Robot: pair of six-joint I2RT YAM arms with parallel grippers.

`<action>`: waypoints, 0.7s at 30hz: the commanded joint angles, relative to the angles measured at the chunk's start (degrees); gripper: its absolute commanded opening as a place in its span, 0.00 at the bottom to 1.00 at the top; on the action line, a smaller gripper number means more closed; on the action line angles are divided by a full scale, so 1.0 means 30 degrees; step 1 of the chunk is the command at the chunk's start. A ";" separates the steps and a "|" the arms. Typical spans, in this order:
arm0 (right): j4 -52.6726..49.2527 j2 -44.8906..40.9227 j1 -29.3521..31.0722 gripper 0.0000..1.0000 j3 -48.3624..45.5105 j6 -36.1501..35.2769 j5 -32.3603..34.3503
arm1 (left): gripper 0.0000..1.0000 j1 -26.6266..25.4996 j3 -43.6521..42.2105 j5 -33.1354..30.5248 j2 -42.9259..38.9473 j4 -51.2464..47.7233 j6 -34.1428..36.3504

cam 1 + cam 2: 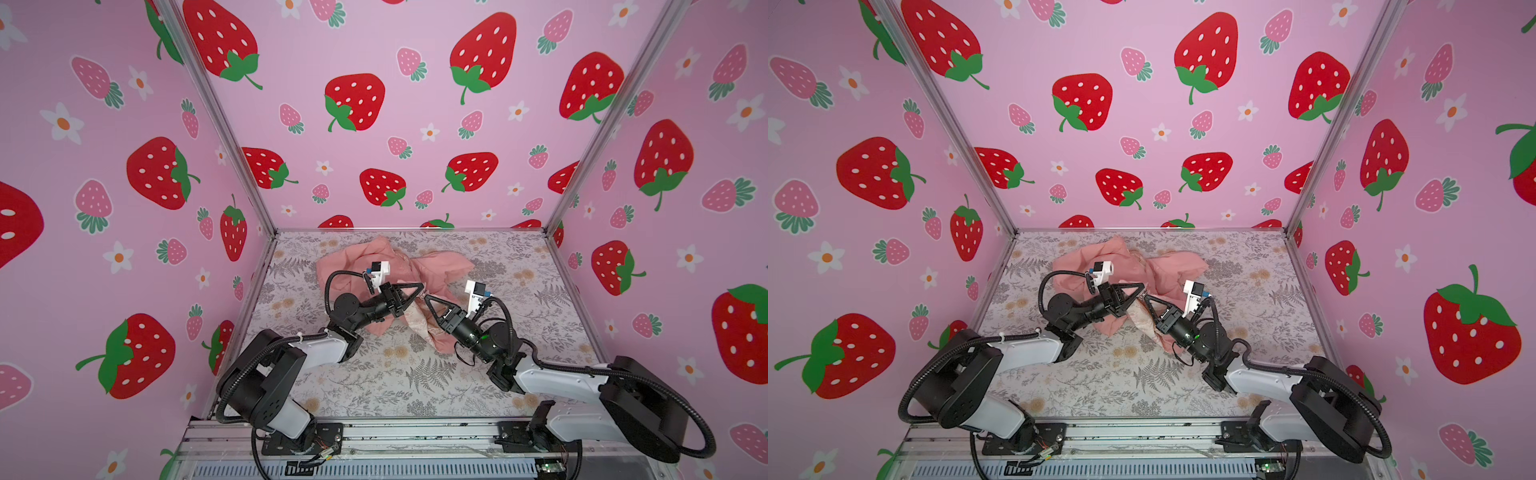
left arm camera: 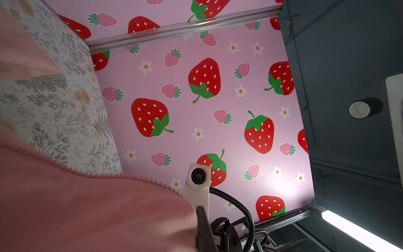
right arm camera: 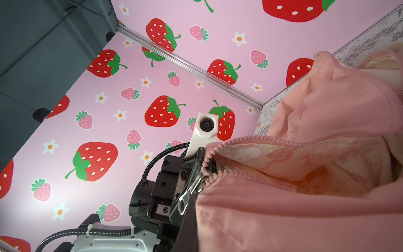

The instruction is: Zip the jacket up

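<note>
The salmon-pink jacket (image 1: pixel 353 266) (image 1: pixel 1075 266) lies crumpled at the middle back of the table. My left gripper (image 1: pixel 419 289) (image 1: pixel 1141 287) and right gripper (image 1: pixel 428 298) (image 1: pixel 1148 297) meet tip to tip over its front opening. Both are shut on jacket cloth beside the zip. In the right wrist view the metal zip pull (image 3: pixel 185 196) hangs at the low end of the open zip, next to the right gripper (image 3: pixel 192 216). The pink teeth (image 3: pixel 283 140) part above it over the cream printed lining (image 3: pixel 283 159). Pink cloth (image 2: pixel 87 213) covers one side of the left gripper (image 2: pixel 199 213).
A floral cloth covers the table (image 1: pixel 415 386). Strawberry-print walls close in the left, back and right, with metal posts (image 1: pixel 224 124) at the corners. A metal rail (image 1: pixel 374 432) holding both arm bases runs along the front edge.
</note>
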 commanded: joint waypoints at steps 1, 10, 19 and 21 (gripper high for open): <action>0.1291 0.0494 0.1101 0.00 0.0421 0.0573 -0.2464 | 0.00 0.0508 0.0703 -0.2082 0.0366 0.1183 0.0124; 0.1660 0.0014 0.1559 0.00 0.0959 0.1291 -0.2649 | 0.00 0.0534 0.0291 -0.1542 0.0598 0.1165 0.1041; 0.0080 -0.1423 0.1748 0.00 0.1328 0.0659 -0.2479 | 0.00 0.0560 0.0026 -0.1473 0.0840 0.1186 0.1523; 0.0021 -0.1224 0.1838 0.00 0.1303 0.0687 -0.2493 | 0.00 0.0561 0.0064 -0.1553 0.0790 0.1189 0.1502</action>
